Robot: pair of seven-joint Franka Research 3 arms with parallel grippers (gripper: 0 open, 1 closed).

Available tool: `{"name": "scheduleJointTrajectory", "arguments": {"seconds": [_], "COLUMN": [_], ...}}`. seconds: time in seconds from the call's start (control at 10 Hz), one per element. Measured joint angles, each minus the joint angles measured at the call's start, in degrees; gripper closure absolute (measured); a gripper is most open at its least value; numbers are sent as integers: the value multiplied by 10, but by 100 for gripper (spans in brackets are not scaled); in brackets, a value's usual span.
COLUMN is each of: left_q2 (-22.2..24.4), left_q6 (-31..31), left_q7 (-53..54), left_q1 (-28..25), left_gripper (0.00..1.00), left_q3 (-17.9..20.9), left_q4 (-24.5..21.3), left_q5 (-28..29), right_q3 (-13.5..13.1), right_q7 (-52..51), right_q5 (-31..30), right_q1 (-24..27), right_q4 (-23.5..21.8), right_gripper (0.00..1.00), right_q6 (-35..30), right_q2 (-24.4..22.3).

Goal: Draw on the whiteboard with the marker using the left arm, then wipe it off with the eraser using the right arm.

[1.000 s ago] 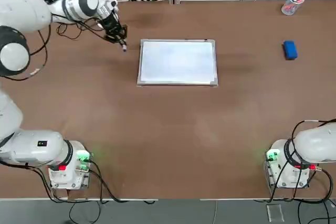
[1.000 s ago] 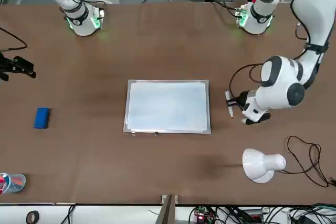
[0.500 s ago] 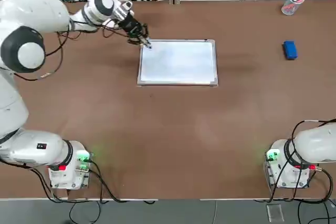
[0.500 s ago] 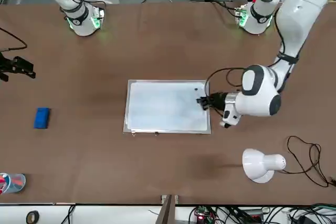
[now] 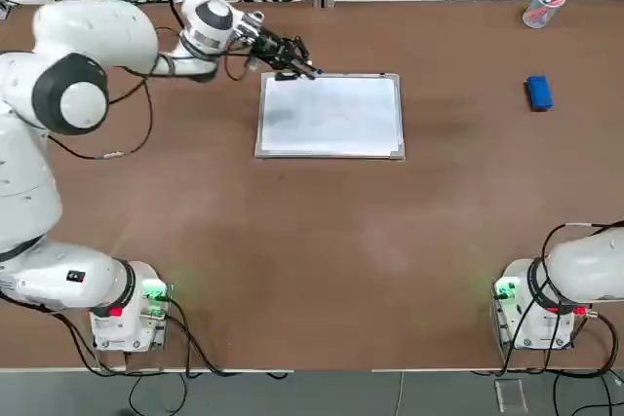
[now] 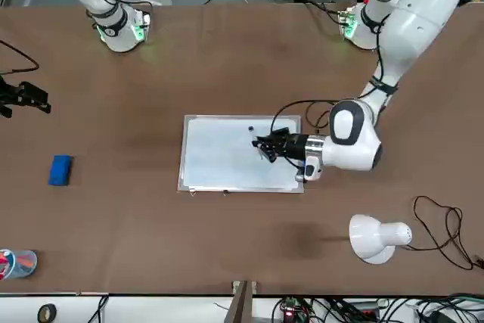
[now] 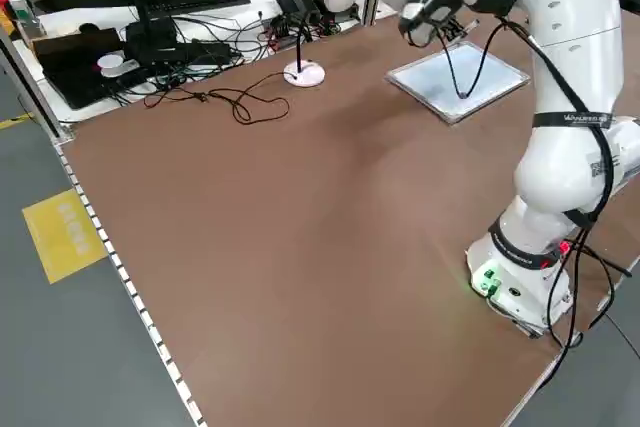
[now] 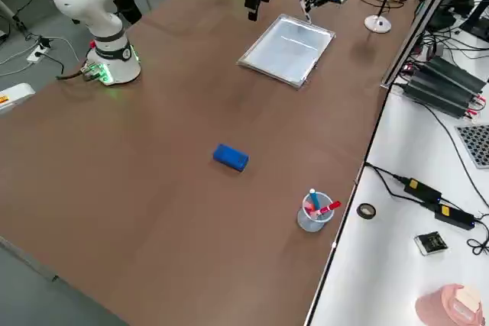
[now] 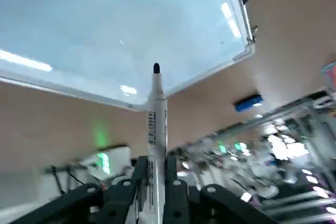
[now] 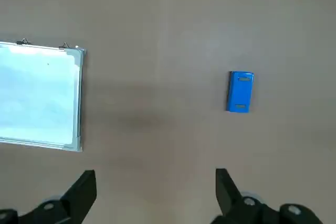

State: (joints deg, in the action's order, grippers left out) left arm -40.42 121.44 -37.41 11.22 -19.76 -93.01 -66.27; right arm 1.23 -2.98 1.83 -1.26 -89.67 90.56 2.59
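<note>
A: Over at the left of the overhead view, the left gripper [image 5: 290,54] was stretched out nearly level above the far edge of the whiteboard [image 5: 331,116]; its fingers [image 9: 125,192] were clamped on the marker [image 9: 155,114]; the pen's long axis ran straight out along the fingers, dark tip leading over the white surface.

B: And the board lay just beyond and below that tip, near its far-left corner; the left arm was plainly the nearer one; whether the tip touched the surface could not be told; no ink line was visible.

A: Moving right, the eraser [image 5: 538,93] sat on the table well apart from the board; the right gripper [image 10: 155,195] hung back over it, fingers spread wide, holding nothing.

B: Most of the right arm was cut off in the overhead view.
</note>
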Motion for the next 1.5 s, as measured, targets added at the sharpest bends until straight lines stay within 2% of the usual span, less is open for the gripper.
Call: {"name": "scheduleJointTrajectory", "arguments": {"seconds": [0.3,0.5,0.9,1.5], "left_q2": [-33,-49,-78,-105], "left_q6": [26,27,27,26], "left_q7": [2,3,30,44], "left_q1": [32,38,43,63], "left_gripper": [83,83,83,83], "left_q3": [0,0,0,-1], "left_q4": [10,17,24,42], "left_q5": [-119,-172,-229,-266], "right_q3": [-1,-2,-2,-1], "right_q7": [0,0,0,-1], "right_q5": [0,0,0,0], "right_q1": [0,1,2,1], "right_q4": [0,0,0,1], "right_gripper": [0,0,0,0], "right_q6": [2,5,7,8], "right_q2": [0,0,0,0]}}
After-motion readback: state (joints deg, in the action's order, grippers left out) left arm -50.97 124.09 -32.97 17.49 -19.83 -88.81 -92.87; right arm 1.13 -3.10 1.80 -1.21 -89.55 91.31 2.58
